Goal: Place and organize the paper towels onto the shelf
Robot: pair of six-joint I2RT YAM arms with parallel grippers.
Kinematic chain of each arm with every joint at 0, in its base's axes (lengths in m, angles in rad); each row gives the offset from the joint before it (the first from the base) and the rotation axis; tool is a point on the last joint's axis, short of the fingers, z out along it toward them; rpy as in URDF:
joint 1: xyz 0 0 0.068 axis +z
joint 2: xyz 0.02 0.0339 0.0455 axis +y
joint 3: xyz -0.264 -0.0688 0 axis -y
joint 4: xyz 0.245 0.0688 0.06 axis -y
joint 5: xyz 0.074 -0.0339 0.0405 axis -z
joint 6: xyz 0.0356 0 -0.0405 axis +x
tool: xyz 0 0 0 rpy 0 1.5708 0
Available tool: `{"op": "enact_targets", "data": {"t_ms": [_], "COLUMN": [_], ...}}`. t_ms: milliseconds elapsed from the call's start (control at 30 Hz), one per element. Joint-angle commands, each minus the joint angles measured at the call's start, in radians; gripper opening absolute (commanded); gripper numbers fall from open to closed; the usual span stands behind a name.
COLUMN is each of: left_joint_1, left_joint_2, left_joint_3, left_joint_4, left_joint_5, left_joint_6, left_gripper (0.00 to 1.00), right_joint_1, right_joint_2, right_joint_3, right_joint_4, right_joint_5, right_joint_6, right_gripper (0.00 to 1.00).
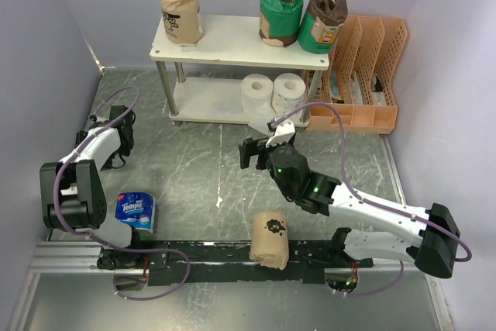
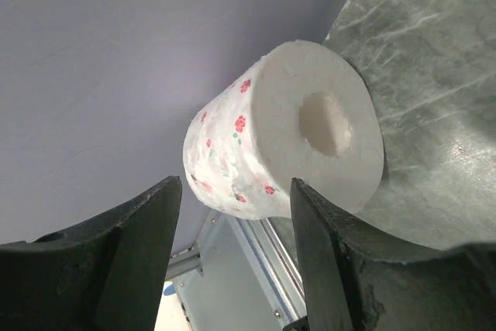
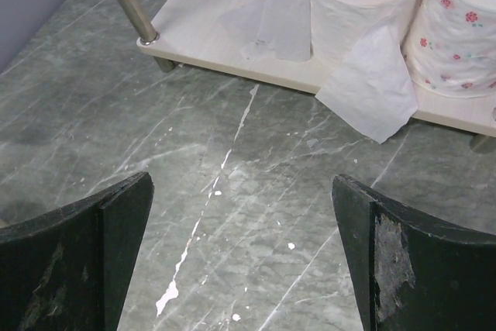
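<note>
The shelf (image 1: pixel 232 40) stands at the back. Its top board holds a tan roll (image 1: pixel 181 13) and two green rolls (image 1: pixel 280 9) (image 1: pixel 322 22). Its lower board (image 3: pixel 225 13) holds two white rolls (image 1: pixel 256 92) (image 1: pixel 288 91), also in the right wrist view (image 3: pixel 360 5) (image 3: pixel 457 29); a loose sheet (image 3: pixel 372 87) hangs off one. A blue Tempo roll (image 1: pixel 136 212) lies front left. A second tan roll (image 1: pixel 270 239) sits on the front rail. My left gripper (image 1: pixel 118 156) (image 2: pixel 232 191) is open, with a flowered white roll (image 2: pixel 271 137) just beyond its fingertips. My right gripper (image 1: pixel 258 149) (image 3: pixel 240 184) is open and empty over the floor, short of the shelf.
An orange slotted file rack (image 1: pixel 358 75) stands against the shelf's right side. A black rail (image 1: pixel 209 253) runs along the near edge. Walls close in on the left, back and right. A metal shelf post (image 3: pixel 128 1) stands at the left of the right wrist view.
</note>
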Motion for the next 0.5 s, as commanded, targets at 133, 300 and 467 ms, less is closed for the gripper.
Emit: {"op": "enact_targets", "data": {"t_ms": [133, 300, 467], "left_joint_1": [0.010, 0.027, 0.042], "left_joint_2": [0.070, 0.113, 0.102], "left_joint_3": [-0.010, -0.043, -0.055], "left_joint_4": [0.054, 0.086, 0.122], "left_joint_5": [0.001, -0.015, -0.006], "left_joint_6": [-0.010, -0.016, 0.012], "left_gripper": [0.68, 0.68, 0.68], "right_joint_1": [-0.005, -0.005, -0.005], "right_joint_2": [-0.022, -0.023, -0.019], "right_joint_3": [0.015, 0.001, -0.008], "right_joint_4": [0.022, 0.031, 0.042], "right_joint_5": [-0.007, -0.005, -0.003], "right_joint_6": [-0.021, -0.020, -0.024], "right_gripper": [0.99, 0.99, 0.99]}}
